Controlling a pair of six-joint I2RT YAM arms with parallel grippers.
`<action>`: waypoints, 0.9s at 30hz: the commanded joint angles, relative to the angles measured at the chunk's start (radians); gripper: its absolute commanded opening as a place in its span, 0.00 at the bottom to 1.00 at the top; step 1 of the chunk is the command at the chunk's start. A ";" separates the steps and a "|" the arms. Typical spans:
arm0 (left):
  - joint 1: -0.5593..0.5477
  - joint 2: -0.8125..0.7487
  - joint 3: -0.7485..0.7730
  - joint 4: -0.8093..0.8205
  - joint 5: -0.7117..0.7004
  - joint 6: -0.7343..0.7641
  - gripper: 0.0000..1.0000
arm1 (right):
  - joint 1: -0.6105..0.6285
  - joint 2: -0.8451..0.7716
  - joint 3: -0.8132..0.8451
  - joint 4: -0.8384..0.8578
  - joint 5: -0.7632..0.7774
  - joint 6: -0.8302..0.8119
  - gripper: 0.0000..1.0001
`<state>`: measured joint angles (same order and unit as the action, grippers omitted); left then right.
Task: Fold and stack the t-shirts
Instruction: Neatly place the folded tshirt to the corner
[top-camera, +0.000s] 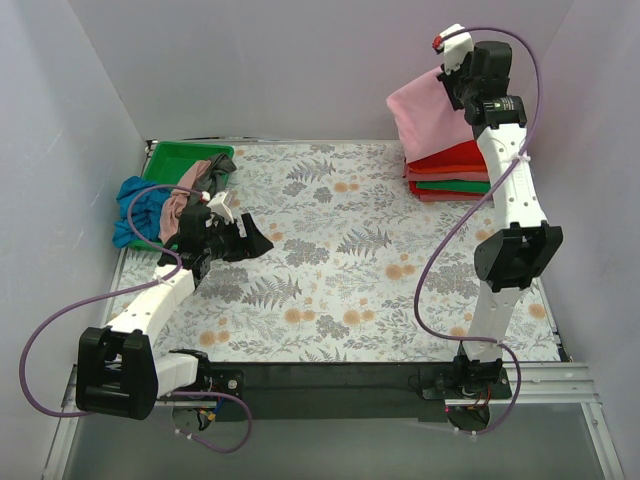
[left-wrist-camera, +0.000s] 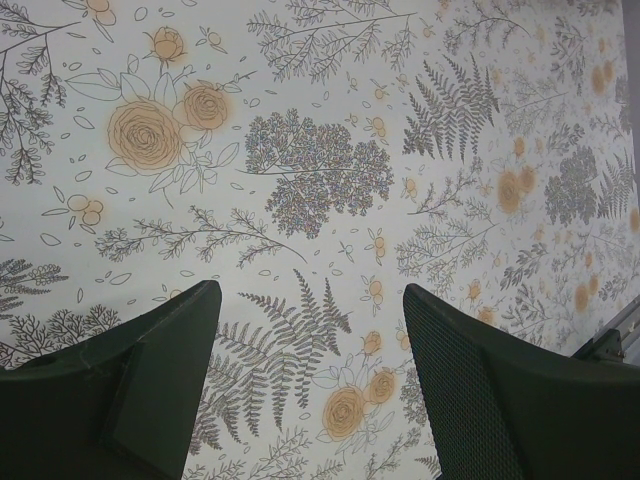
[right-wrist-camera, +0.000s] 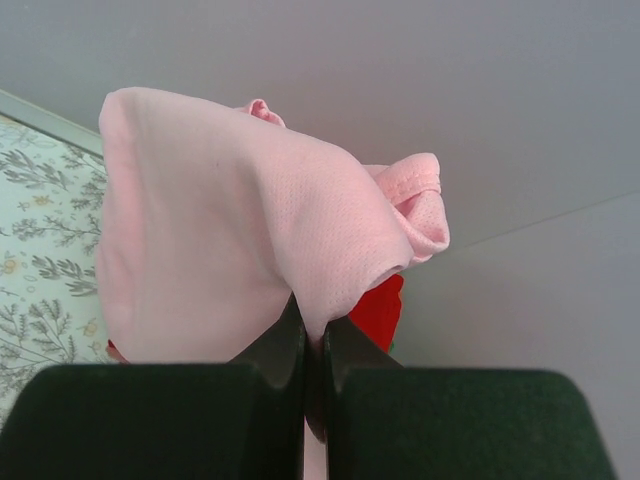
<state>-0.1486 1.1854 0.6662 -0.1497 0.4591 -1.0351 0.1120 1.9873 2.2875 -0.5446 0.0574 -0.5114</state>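
Pale walls (top-camera: 300, 60) close in a floral surface (top-camera: 340, 260) in the top view. At the far left sits a green tray (top-camera: 165, 160) with a loose heap spilling over it: a grey shirt (top-camera: 216, 168), a salmon shirt (top-camera: 178, 205) and a blue shirt (top-camera: 135, 205). The left end effector (top-camera: 250, 240) hangs low just beside that heap, holding nothing. At the far right corner is a folded stack, with a red shirt (top-camera: 450, 160) on top and a green shirt (top-camera: 460, 185) under it. The right end effector (top-camera: 455, 85) is raised above the stack and pinches a pink shirt (top-camera: 425, 115), which droops down to the red shirt.

From the left wrist, the left end effector (left-wrist-camera: 310, 340) has its two dark fingers (left-wrist-camera: 150, 390) spread wide. Only the patterned surface (left-wrist-camera: 300, 180) shows between them.

From the right wrist, the right end effector (right-wrist-camera: 312, 350) is clamped tight on a fold of the pink shirt (right-wrist-camera: 220, 230), whose hemmed sleeve curls to the right. The red shirt (right-wrist-camera: 378, 310) peeks out below it, and a strip of the surface (right-wrist-camera: 40, 230) shows at the left against the wall (right-wrist-camera: 400, 80).
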 joint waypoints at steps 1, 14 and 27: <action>-0.002 -0.013 -0.008 0.012 -0.008 0.018 0.73 | -0.028 -0.035 -0.016 0.092 0.012 -0.019 0.01; -0.002 -0.001 -0.008 0.012 -0.005 0.020 0.73 | -0.078 0.133 -0.066 0.271 0.131 -0.104 0.01; -0.002 0.014 -0.008 0.006 -0.019 0.021 0.73 | -0.078 0.251 -0.272 0.856 0.519 -0.372 0.79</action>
<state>-0.1486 1.2007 0.6624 -0.1501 0.4553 -1.0306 0.0345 2.2257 2.0624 0.0158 0.4206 -0.7620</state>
